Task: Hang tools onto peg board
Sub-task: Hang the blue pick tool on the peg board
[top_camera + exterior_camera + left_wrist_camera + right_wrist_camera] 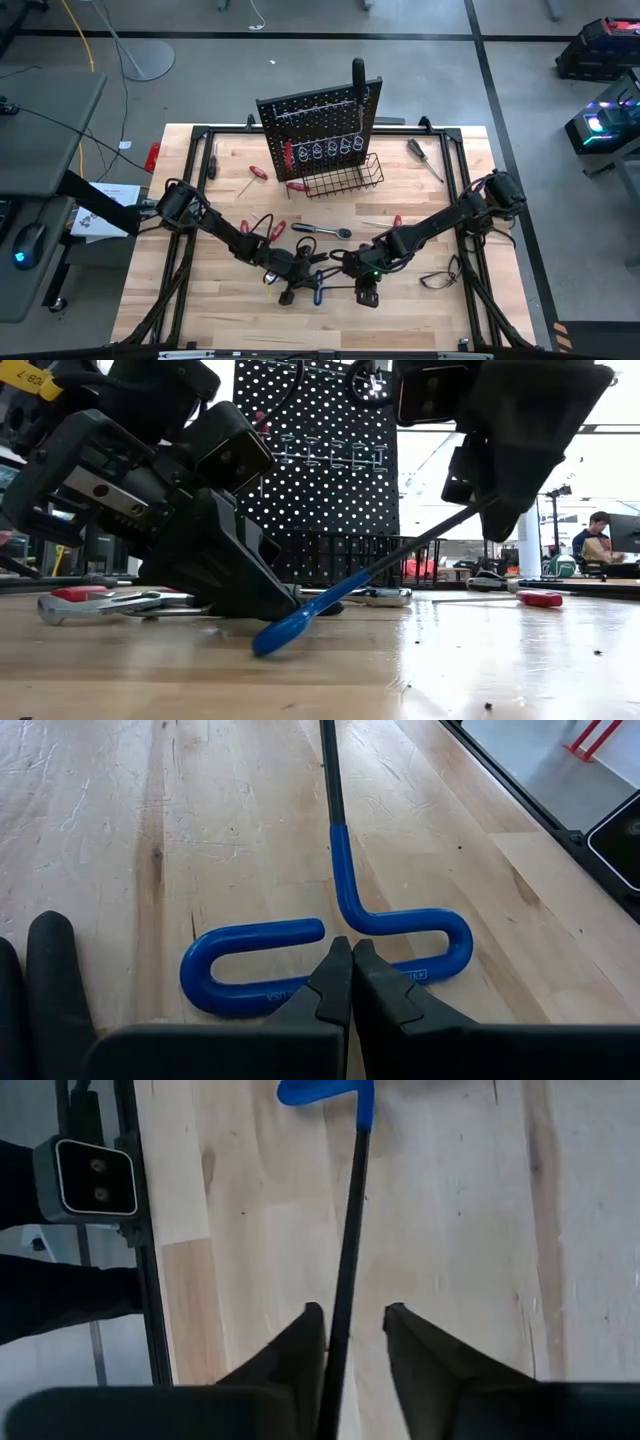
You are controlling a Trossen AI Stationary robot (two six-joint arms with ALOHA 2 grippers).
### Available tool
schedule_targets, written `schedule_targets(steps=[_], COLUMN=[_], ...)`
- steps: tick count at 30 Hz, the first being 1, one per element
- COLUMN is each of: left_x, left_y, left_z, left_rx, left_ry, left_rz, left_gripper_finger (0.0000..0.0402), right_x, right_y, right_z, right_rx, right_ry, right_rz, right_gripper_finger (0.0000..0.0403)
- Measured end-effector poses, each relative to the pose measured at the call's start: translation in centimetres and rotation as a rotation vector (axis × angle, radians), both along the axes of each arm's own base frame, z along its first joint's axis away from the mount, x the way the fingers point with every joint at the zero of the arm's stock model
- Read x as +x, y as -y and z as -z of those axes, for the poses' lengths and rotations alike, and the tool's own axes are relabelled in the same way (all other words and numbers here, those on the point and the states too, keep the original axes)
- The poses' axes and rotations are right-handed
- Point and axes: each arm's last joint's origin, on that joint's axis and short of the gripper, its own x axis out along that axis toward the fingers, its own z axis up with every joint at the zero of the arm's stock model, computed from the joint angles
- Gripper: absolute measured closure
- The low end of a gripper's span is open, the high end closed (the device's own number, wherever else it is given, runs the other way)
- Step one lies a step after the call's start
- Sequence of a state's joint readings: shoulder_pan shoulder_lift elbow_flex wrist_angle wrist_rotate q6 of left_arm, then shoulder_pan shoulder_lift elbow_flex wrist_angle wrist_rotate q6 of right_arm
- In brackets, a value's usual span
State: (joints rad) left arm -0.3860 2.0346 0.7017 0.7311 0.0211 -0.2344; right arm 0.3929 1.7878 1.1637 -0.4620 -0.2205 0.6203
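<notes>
A blue T-handled hex key (pixel 335 925) lies near the table's front middle, its black shaft (pixel 420 540) slanting up off the wood. My left gripper (pixel 350 960) is shut, its tips down on the looped blue handle. My right gripper (pixel 352 1330) is open and points down, one finger on each side of the raised shaft (pixel 345 1260). The shaft runs right beside one finger; whether they touch I cannot tell. The peg board (pixel 320 125) stands upright at the far middle, with rings and a wire basket (pixel 345 180) on it. My left gripper presses its shut fingertips (pixel 335 975) on the middle of the blue handle, at its near bar (pixel 285 990). The fingers slant down from the table's left. The handle's end (pixel 268 642) rests on the table and the shaft tilts upward from it.
Other tools lie loose on the table: red-handled pliers (pixel 100 600), a silver wrench (pixel 322 230), red-handled screwdrivers (pixel 258 172) (pixel 540 598) and a dark screwdriver (pixel 425 158). Black-framed glasses lie at the right. A person (pixel 595 535) sits in the room behind.
</notes>
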Motion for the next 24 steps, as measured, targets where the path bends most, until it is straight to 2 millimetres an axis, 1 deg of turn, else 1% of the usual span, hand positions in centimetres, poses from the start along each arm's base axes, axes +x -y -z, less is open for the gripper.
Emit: schedule_targets(steps=[4,6,7,10,13,15,17,20,23,24], left_x=[0.1,0.1,0.1,0.1,0.1,-0.2,-0.6,-1.5,-3.4,-4.0], left_y=[-0.1,-0.1,-0.1,-0.1,-0.5,-1.1,-1.7,-2.6,-3.4,-3.6], left_z=[0.0,0.0,0.0,-0.1,-1.2,-2.4,-4.0,-7.8,-10.5,-11.8], left_rx=[-0.004,-0.004,-0.004,-0.005,-0.018,-0.018,-0.001,0.021,0.024,0.001], left_ry=[0.003,0.004,0.005,0.009,0.011,-0.020,-0.043,-0.038,-0.086,-0.078], left_rz=[-0.001,-0.002,-0.003,-0.004,-0.004,-0.014,-0.018,-0.015,-0.027,-0.043], left_gripper_finger=[0.0402,0.0402,0.0402,0.0401,0.0401,0.0401,0.0401,0.0401,0.0401,0.0400], right_x=[0.1,0.1,0.1,0.1,-0.1,-0.7,-1.6,-3.1,-4.8,-5.6], right_y=[0.0,0.0,0.1,0.1,0.2,0.4,0.6,1.2,1.9,2.1], right_z=[0.0,0.0,0.0,0.0,-0.3,-1.2,-2.3,-3.9,-5.9,-6.6], right_rx=[-0.007,-0.009,-0.014,-0.006,-0.003,0.007,0.009,0.000,-0.008,-0.019], right_ry=[0.019,0.016,0.010,0.004,-0.001,-0.019,-0.029,-0.064,-0.080,-0.084], right_rz=[-0.016,-0.003,0.003,0.011,0.013,-0.004,-0.017,-0.032,-0.023,-0.012], right_gripper_finger=[0.0352,0.0383,0.0391,0.0396,0.0398,0.0399,0.0400,0.0401,0.0401,0.0401])
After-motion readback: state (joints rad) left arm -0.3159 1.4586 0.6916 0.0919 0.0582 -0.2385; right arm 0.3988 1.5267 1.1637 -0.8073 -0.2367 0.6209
